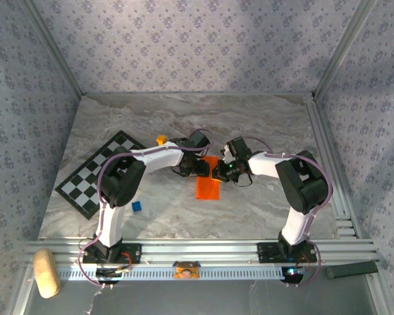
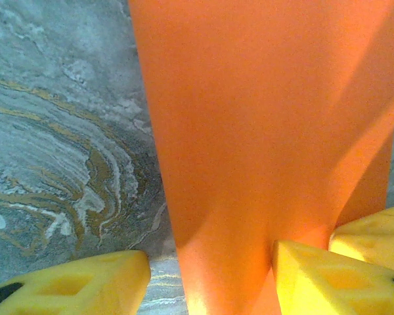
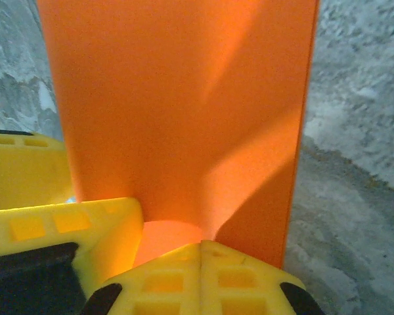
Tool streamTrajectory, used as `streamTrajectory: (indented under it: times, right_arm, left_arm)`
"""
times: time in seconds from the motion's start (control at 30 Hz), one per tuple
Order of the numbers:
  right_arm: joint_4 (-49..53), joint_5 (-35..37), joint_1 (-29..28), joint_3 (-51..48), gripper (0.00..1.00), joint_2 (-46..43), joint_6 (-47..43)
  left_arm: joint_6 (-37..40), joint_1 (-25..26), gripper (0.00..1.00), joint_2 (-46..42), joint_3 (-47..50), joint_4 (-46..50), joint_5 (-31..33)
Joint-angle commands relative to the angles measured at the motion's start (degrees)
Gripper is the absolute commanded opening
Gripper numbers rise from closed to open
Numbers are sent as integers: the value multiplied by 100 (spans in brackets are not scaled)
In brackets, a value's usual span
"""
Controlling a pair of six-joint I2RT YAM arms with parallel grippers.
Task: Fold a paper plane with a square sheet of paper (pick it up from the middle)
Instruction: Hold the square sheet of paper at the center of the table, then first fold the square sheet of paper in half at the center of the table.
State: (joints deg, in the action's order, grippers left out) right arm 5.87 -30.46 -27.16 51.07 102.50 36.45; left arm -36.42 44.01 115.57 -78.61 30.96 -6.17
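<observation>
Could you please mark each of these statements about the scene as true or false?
1. The right gripper is shut on an edge of the orange paper. True.
2. The left gripper is clamped fully shut. False: its jaws stand apart, with the paper running between them.
3. The blue cube lies on the checkered board. False: it lies on the bare marble table, off the board's near right edge.
4. The orange paper lies near the middle of the table, where the two grippers meet. True.
</observation>
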Motion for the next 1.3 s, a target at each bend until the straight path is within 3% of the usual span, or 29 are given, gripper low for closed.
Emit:
streamTrajectory:
  times: [0.0,0.27,0.53,0.63,0.83,0.93,1.0,1.27]
  right_arm:
    - [514,320,-47,90,1,168,-323]
    - [1147,777,-12,133,0,367,-1005]
    - [1481,540,270,393,0,538,-1637]
    - [1562,383,343,496,0,603,-1745]
    - [1622,185,401,615,0,668,-1594]
    - [1654,180,403,644,0,684,-1558]
    - [1673,238,404,632,0,667,-1544]
    - [1670,284,382,597,0,684,-1502]
  left_arm:
    - [133,73,56,765,253,-631,-43]
    - [-60,65,57,469,165,-525,3]
    - [-406,29,62,-740,160,-180,582]
    - [-547,-54,61,-1217,509,-521,390]
    - [-809,-253,23,-1378,1095,-2127,-1452]
    - [-1017,-261,4,-1124,1147,-2489,-1717]
    - [-1147,-286,0,-994,1275,-2831,-1866]
    - [-1100,-314,0,-669,1459,-2907,-1818]
